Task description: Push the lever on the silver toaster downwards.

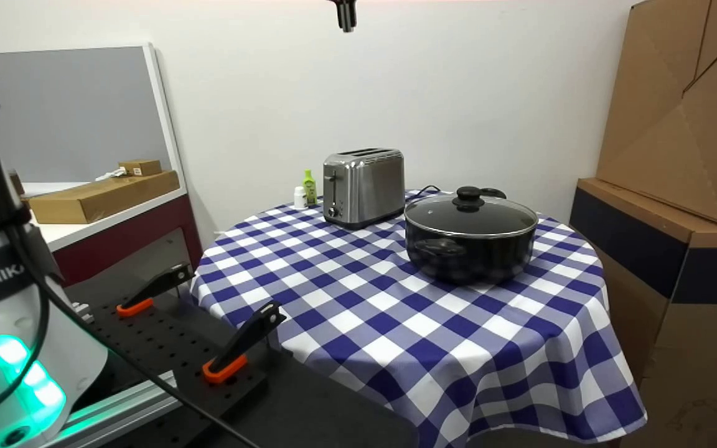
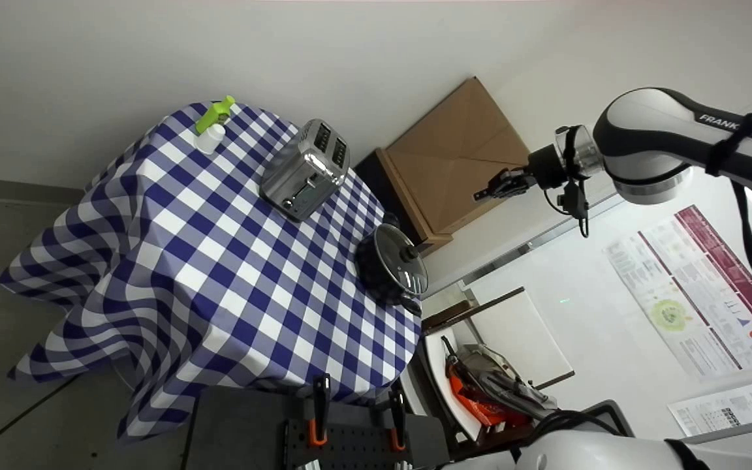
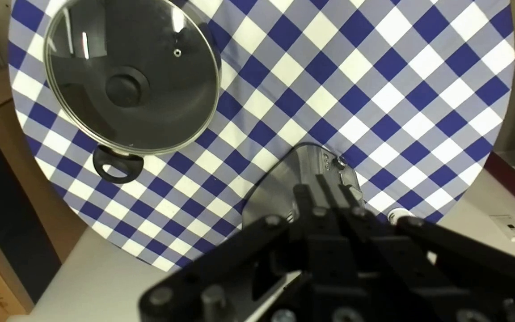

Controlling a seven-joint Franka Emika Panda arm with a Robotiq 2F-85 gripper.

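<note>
The silver toaster (image 1: 376, 186) stands upright on a checkered tablecloth; it also shows in an exterior view (image 2: 288, 173). Its lever (image 1: 330, 178) is on the narrow front face, high in its slot above a round knob, and shows in an exterior view (image 2: 312, 180). My gripper (image 1: 347, 27) hangs in the air well above the table, apart from the toaster; it also shows in an exterior view (image 2: 482, 195). In the wrist view, the gripper's fingers (image 3: 324, 184) are together with nothing between them, and they hide part of the toaster (image 3: 275, 188).
A black lidded pot (image 1: 470, 249) stands beside the toaster. A white bottle (image 1: 300, 198) and a green bottle (image 1: 310, 186) stand near the toaster's lever side. Cardboard boxes (image 1: 676, 124) rise beyond the table edge. A wall is behind the table.
</note>
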